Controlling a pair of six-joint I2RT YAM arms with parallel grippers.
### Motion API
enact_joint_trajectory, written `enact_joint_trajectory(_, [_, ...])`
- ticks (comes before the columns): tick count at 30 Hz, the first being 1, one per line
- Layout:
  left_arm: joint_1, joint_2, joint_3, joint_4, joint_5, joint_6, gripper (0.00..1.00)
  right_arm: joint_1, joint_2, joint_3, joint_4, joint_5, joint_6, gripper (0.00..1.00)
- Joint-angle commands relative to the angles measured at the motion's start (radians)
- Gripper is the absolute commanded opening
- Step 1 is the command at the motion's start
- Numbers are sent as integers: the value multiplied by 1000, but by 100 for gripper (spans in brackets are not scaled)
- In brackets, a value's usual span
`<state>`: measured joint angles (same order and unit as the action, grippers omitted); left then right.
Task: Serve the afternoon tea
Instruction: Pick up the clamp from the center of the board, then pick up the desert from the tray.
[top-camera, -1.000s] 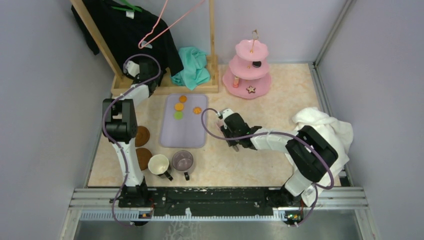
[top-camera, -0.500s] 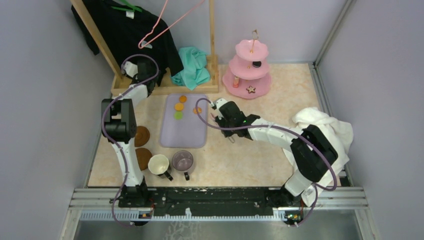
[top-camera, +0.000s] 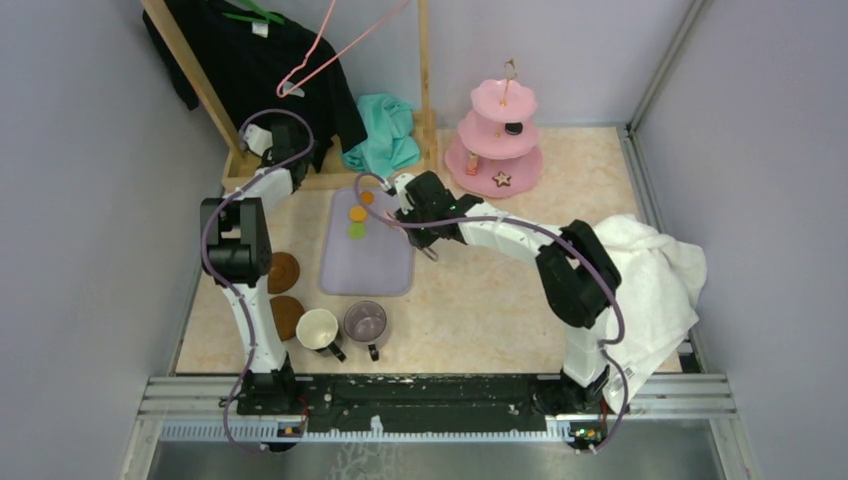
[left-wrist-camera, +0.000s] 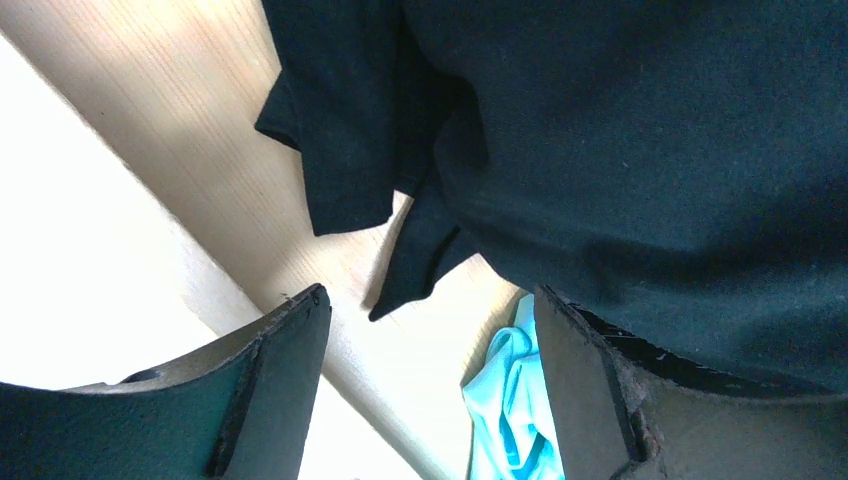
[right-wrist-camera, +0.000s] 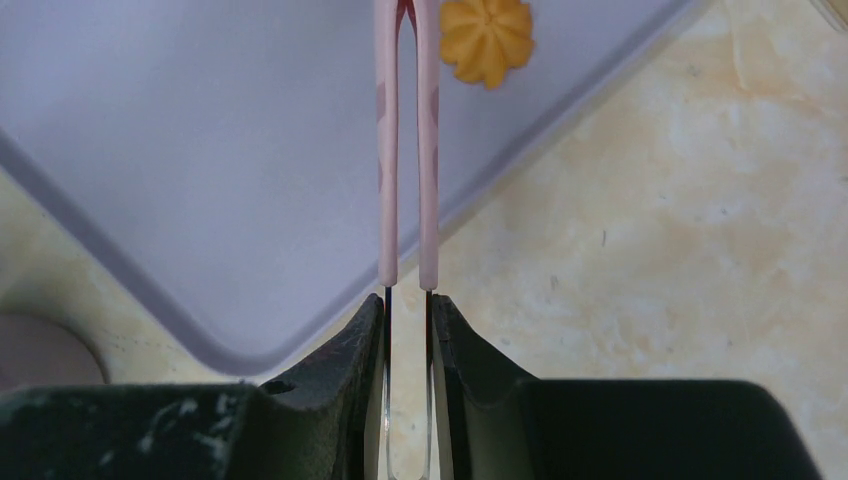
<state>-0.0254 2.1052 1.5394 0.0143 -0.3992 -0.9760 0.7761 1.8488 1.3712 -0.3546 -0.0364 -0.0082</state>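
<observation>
1. Right wrist view: the right hand (right-wrist-camera: 407, 310) is pressed together on a pair of tongs (right-wrist-camera: 428, 150), pinching the bare metal part between its two dark fingers.
2. The tongs' long axis runs straight up the frame, away from the hand. Their two pink arms lie almost parallel with a thin gap between them, and the tips reach the top edge.
3. A speck of red-orange shows between the tips at that edge; I cannot tell what it is.
4. The tongs lie over a lavender mat (right-wrist-camera: 200, 150). Its rounded edge crosses just ahead of the fingers, and the marbled counter (right-wrist-camera: 650, 250) lies to the right.
5. A yellow flower-shaped sweet (right-wrist-camera: 487, 38) rests on the mat just right of the tong tips, apart from them and well ahead of the hand.
6. Top external view: the right hand (top-camera: 412, 207) sits at the mat's far right corner, aimed leftward.
7. An orange sweet (top-camera: 366, 198), a yellow-orange one (top-camera: 358, 213) and a green one (top-camera: 356, 230) lie in a short column just left of the right hand.
8. The pink three-tier stand (top-camera: 495, 160) stands further back and to the right, carrying a star cookie (top-camera: 501, 179) and a black round (top-camera: 513, 129).
9. The left hand (left-wrist-camera: 430, 390) is spread with nothing between its fingers, facing a black garment (left-wrist-camera: 620, 150) and a wooden rack (left-wrist-camera: 200, 150).
</observation>
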Motion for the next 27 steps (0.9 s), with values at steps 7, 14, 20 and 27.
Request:
enact_joint_trajectory(7, [21,-55,29,-36,14,-22,80,21,164,233,-101,-72,-40,23])
enact_joint_trajectory(14, [24,-48,42,-66,28,-33,80,51,241,309,-152,-77,-51,32])
enact_joint_trajectory(20, [25,-51,39,-74,40,-37,80,71,268,331,-170,-75,-40,40])
enact_joint_trajectory(27, [29,-58,17,-71,56,-51,80,91,307,376,-191,-53,-35,42])
